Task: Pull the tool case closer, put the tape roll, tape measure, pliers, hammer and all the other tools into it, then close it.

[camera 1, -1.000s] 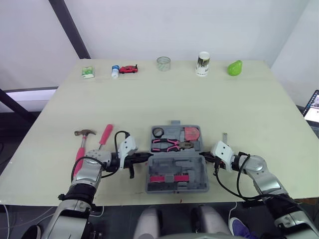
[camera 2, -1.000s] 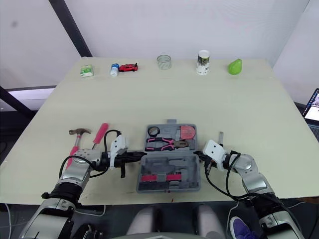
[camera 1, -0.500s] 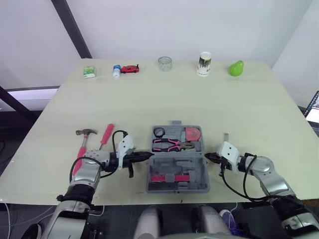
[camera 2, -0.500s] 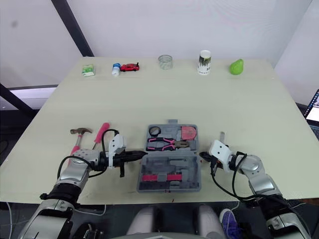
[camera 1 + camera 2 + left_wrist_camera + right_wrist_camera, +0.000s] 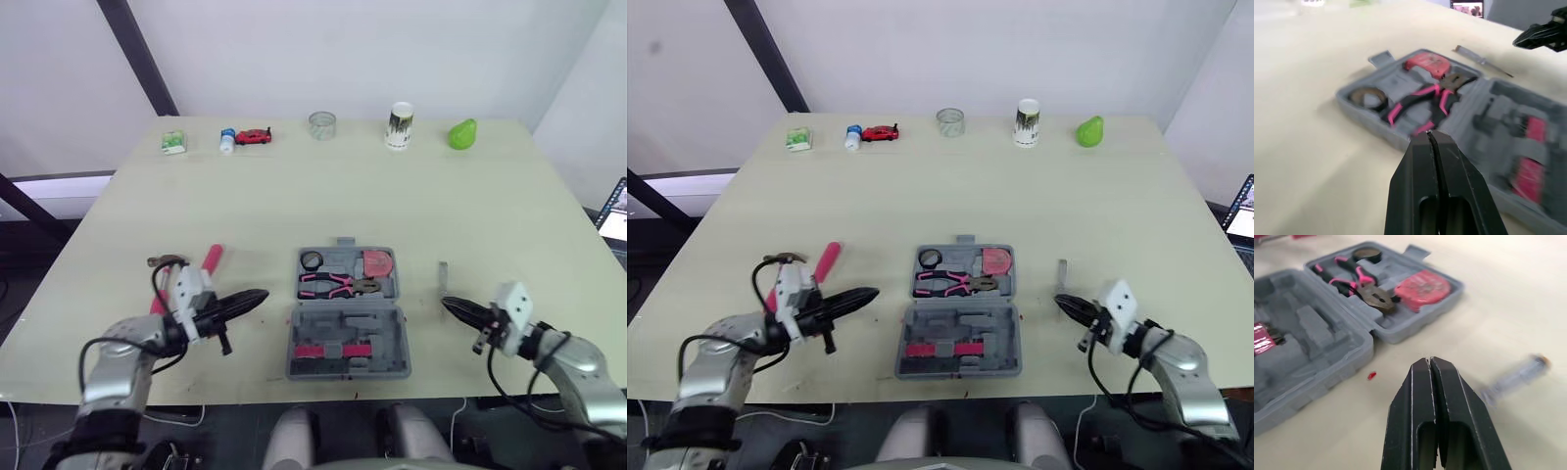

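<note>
The grey tool case (image 5: 348, 338) lies open near the table's front edge. Its far half holds the black tape roll (image 5: 312, 260), the pink-handled pliers (image 5: 335, 286) and the red tape measure (image 5: 376, 264). Left of the case lie the hammer (image 5: 167, 261) and a pink-handled screwdriver (image 5: 210, 260). A small grey tool (image 5: 443, 277) lies to the case's right. My left gripper (image 5: 257, 295) is shut and empty, a short way left of the case. Shut and empty too, my right gripper (image 5: 449, 305) points at the case's right side from a short distance.
Along the table's far edge stand a green box (image 5: 172, 143), a small bottle (image 5: 226, 140), a red toy car (image 5: 254, 136), a glass (image 5: 321, 124), a cup (image 5: 398, 125) and a green object (image 5: 461, 133). A laptop (image 5: 613, 210) shows at the right edge.
Both grippers have drawn back from the case's sides, the left one leftward and the right one rightward. The case has stayed in place.
</note>
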